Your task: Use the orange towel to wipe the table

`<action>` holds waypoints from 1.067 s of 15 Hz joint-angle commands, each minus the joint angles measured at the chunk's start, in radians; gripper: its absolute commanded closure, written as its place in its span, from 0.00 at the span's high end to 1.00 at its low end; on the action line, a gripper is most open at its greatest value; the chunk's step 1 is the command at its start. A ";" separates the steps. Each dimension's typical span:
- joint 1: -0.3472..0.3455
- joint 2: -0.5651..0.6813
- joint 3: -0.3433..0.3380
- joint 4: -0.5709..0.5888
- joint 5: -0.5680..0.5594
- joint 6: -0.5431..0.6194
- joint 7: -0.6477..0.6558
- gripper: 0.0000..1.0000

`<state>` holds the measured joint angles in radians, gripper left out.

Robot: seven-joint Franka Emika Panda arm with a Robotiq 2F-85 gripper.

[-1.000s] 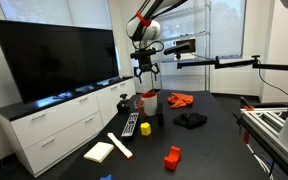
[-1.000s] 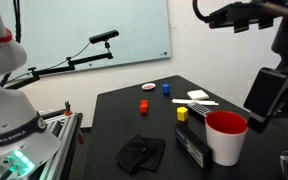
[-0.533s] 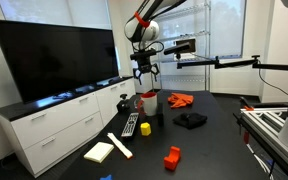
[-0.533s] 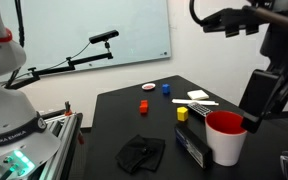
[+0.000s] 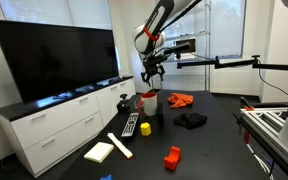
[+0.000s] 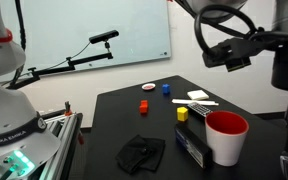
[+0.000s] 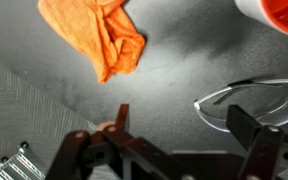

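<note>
Clearly, the orange towel (image 7: 99, 35) looks soft, light and rumpled on the counter (image 7: 174, 75); the released tool (image 5: 154, 73) should probably pinch its raised middle fold.

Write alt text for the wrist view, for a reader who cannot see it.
A rumpled orange towel lies at upper left on the black table, untouched by the open, empty claw at the bottom edge. A red cup is cut off at the top right, a clear rimmed object below it.
</note>
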<state>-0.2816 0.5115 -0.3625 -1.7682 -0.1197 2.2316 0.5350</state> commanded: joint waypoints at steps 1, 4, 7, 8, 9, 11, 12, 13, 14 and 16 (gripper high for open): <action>-0.022 -0.010 -0.009 -0.029 -0.052 0.095 -0.170 1.00; -0.038 -0.015 0.017 -0.082 -0.039 0.174 -0.301 1.00; -0.011 0.011 0.017 -0.087 -0.024 0.153 -0.283 1.00; -0.011 0.011 0.025 -0.098 -0.025 0.156 -0.307 1.00; -0.010 0.011 0.028 -0.101 -0.025 0.159 -0.320 1.00; -0.005 0.001 0.035 -0.118 -0.022 0.161 -0.331 1.00; -0.003 -0.006 0.035 -0.133 -0.027 0.169 -0.336 1.00; -0.007 -0.007 0.040 -0.143 -0.023 0.171 -0.346 1.00; -0.012 -0.020 0.043 -0.166 -0.022 0.182 -0.361 1.00; -0.019 -0.039 0.041 -0.225 -0.029 0.230 -0.385 1.00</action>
<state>-0.2877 0.5308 -0.3218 -1.9096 -0.1481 2.3988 0.2113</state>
